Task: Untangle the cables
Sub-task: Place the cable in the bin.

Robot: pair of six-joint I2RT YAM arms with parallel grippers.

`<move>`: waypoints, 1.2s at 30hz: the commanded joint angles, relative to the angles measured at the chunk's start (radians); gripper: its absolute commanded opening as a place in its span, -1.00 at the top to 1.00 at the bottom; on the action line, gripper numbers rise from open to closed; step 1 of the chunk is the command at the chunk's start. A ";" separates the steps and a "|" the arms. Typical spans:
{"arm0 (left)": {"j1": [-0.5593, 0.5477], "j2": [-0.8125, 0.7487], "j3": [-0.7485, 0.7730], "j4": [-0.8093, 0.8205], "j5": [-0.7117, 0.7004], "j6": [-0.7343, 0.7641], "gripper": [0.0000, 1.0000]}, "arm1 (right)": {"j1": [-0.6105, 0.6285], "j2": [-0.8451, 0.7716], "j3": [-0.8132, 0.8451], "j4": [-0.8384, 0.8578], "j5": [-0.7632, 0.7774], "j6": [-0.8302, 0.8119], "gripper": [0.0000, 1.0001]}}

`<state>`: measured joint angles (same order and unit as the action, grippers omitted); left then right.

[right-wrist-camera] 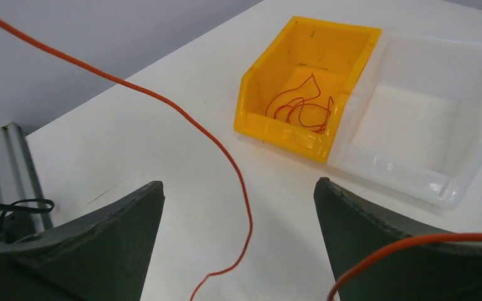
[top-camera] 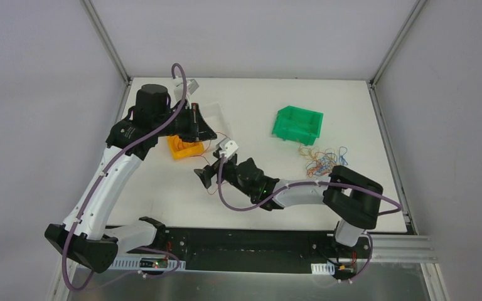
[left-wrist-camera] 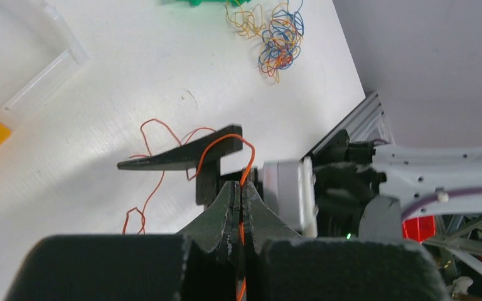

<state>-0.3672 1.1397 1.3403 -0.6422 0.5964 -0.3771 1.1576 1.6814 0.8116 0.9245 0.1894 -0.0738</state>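
My left gripper (left-wrist-camera: 240,186) is shut on a thin orange cable (left-wrist-camera: 246,164). That cable rises from the closed tips, loops over one black finger (left-wrist-camera: 176,157) of the right gripper and trails in curls to the table. My right gripper (right-wrist-camera: 238,185) is open, low over the table, in front of the left gripper (top-camera: 216,135). The orange cable (right-wrist-camera: 241,188) runs loose between its fingers, and another stretch crosses its right finger. A tangled clump of orange, blue and red cables (top-camera: 323,162) lies by the green bin. More orange cables (right-wrist-camera: 301,110) lie in the yellow bin.
The yellow bin (right-wrist-camera: 270,122) stands against a clear plastic bin (right-wrist-camera: 477,150) at the left back of the table. A green bin (top-camera: 298,123) sits at the right back. The tangled clump (left-wrist-camera: 279,37) lies near the table's right edge.
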 commanded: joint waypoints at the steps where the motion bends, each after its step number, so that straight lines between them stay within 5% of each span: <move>1: -0.006 0.008 0.001 0.062 -0.057 -0.113 1.00 | 0.059 0.091 0.085 0.077 0.277 -0.084 -0.86; 7: -0.002 0.000 0.000 0.073 -0.140 -0.129 1.00 | 0.102 0.103 0.078 0.070 0.375 -0.081 -0.55; 8: 0.003 -0.007 -0.004 0.073 -0.163 -0.133 1.00 | 0.104 0.092 0.065 0.061 0.377 -0.074 -0.41; 12: 0.053 -0.021 -0.026 0.073 -0.239 -0.149 1.00 | 0.105 -0.001 0.004 -0.016 0.362 -0.020 0.69; 14: 0.083 -0.020 -0.041 0.073 -0.267 -0.148 1.00 | 0.104 -0.061 -0.026 -0.064 0.350 0.005 0.99; 21: 0.212 0.027 -0.104 0.054 -0.297 -0.122 1.00 | 0.086 -0.318 -0.130 -0.221 0.135 0.112 1.00; 28: 0.218 0.062 -0.191 0.053 -0.264 -0.125 1.00 | -0.046 -0.481 -0.068 -0.457 -0.087 0.263 1.00; 36: 0.218 0.000 -0.299 0.058 -0.404 -0.154 1.00 | -0.194 -0.262 0.261 -0.655 -0.262 0.362 1.00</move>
<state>-0.1562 1.1973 1.0733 -0.6003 0.3126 -0.5102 0.9913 1.3079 0.9058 0.3584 0.0544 0.2100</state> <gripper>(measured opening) 0.009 0.012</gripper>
